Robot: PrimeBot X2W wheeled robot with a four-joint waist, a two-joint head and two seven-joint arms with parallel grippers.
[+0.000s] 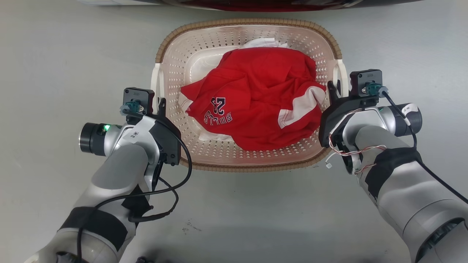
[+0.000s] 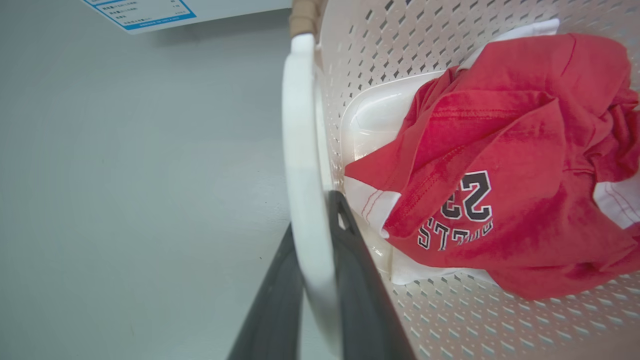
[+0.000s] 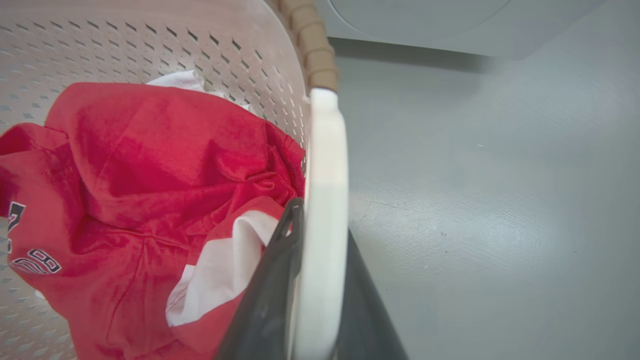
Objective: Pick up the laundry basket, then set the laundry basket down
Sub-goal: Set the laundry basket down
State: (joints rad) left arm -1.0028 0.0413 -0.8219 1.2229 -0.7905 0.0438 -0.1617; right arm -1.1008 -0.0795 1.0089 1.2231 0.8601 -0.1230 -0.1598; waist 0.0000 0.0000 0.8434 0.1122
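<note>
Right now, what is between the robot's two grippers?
The basket, holding a red shirt. In the head view the left gripper and right gripper each clamp one of its white handles.

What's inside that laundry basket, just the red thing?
Mostly, yes: a crumpled red jersey with white trim and the number 23 lies in the laundry basket. Some white fabric peeks out behind it. Anything beneath the jersey is covered.

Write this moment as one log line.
left fingers: clamp left handle | right fingers: clamp right handle | laundry basket: holds red jersey
</note>
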